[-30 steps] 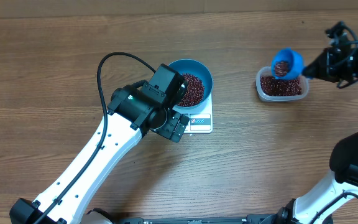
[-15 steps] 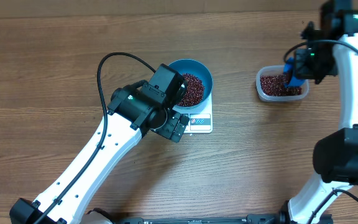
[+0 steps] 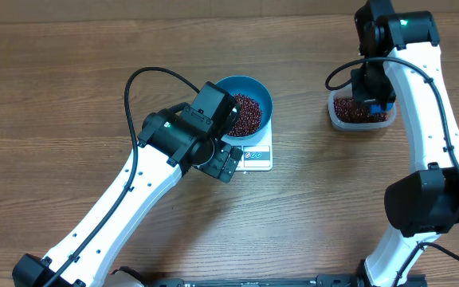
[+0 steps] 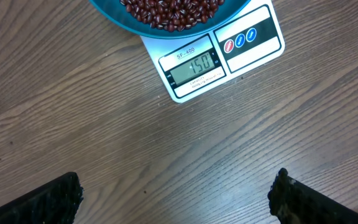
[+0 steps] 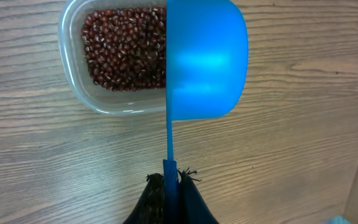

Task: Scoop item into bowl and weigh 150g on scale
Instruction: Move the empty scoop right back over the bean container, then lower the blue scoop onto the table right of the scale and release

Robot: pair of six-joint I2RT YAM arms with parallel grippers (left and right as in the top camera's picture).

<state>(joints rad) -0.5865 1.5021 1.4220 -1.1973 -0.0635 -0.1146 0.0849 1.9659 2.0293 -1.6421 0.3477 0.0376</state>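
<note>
The beans [image 3: 245, 114] were tiny, oval and dark red-brown, and lay as a loose maroon heap in the round deep blue bowl [image 3: 260, 88]. The bowl stood on the small white scale [image 4: 185, 74], ahead of the left claw [image 4: 176, 198]. That claw hung spread wide above the wooden surface [image 4: 73, 124], its two black fingers [image 4: 55, 199] far apart at either side with nothing between them. The scale lay just beyond its tips, and the bowl hid the scale's far part. The scale's grey display [image 4: 196, 66] read 150, and small print above the digits read SF-400. Beside the display a dark panel carried one red and two blue round marks, whose symbols were too small to read. The right claw [image 5: 171, 186] was pressed together on the thin handle of a small blue scoop [image 5: 207, 62]. It pinched the handle so that the cup stood out ahead of the claw, turned on edge, with its smooth outer side towards the wrist camera. Just ahead and to the left of that claw, a clear rounded-rectangular tub [image 5: 73, 93] sat on the surface holding more of the same beans. The scoop's cup covered the tub's right part. Whether the cup held any beans could not be told.
</note>
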